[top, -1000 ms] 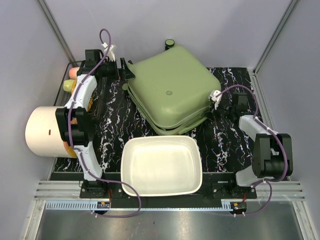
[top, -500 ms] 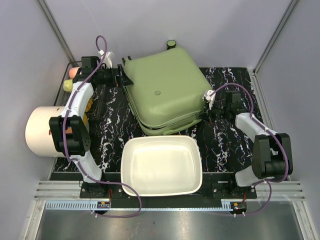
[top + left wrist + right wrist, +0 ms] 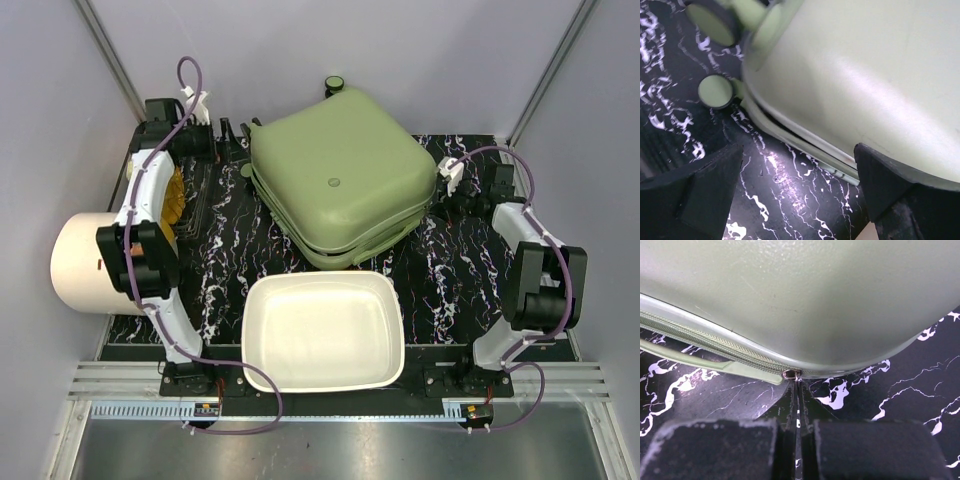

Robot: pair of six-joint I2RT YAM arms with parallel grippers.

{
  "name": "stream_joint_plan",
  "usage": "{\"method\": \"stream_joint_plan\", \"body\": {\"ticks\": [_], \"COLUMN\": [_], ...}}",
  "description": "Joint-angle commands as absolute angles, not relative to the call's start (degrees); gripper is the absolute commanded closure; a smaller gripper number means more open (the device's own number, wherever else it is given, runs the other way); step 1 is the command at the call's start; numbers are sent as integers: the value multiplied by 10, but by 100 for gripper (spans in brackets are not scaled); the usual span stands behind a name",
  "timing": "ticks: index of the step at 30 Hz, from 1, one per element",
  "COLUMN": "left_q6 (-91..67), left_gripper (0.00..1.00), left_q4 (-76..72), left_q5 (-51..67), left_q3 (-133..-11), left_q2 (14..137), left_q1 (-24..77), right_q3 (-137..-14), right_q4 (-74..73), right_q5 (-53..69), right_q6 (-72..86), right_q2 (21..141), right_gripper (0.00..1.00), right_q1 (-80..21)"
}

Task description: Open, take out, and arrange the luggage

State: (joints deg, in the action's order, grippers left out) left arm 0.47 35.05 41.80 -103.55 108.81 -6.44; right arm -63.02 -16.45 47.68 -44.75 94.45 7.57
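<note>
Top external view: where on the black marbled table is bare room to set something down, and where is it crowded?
Two free patches: one bordered by the left arm, the olive-green hard-shell suitcase and the white rectangular plastic bin; one between suitcase, bin and right arm. Crowded: where suitcase and bin come close, and the far-left corner.

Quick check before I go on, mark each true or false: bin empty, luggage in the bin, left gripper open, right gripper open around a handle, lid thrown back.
1. The white bin is empty. True.
2. The luggage sits inside the white bin. False: it lies on the table, behind the bin.
3. The left gripper is open. True.
4. The right gripper is open around a handle. False: its jaws are shut, close to the luggage's zipper.
5. The luggage's lid is thrown back. False: the lid lies down on the base.
</note>
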Motion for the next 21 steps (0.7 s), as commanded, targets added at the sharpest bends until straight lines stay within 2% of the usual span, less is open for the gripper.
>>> {"method": "stream_joint_plan", "body": {"ticks": [1,4,10,15,21], "left_q6": [142,216,218,190,162], "left_gripper": [5,6,21,38,44], "left_q4": [416,442,374,309,273], "left_q5": [452,415,311,226,143], "left_q3": [-1096,-1068,-971,-972,-997], "left_q2": [1038,983,933,993,1099], "left_q1": [-3,106,320,464,533], "right_q3": [-666,-664,-681,-680,-675], "right_q4": [-119,-112,-91,-79,-74], "right_q5": [489,503,502,496,491], "right_q6": [-468,-457,-378,-340,-316], "right_q2": [950,953,967,962,958], "right_gripper": [100,100,100,100,100], "right_q1": [86,84,83,81,81]}}
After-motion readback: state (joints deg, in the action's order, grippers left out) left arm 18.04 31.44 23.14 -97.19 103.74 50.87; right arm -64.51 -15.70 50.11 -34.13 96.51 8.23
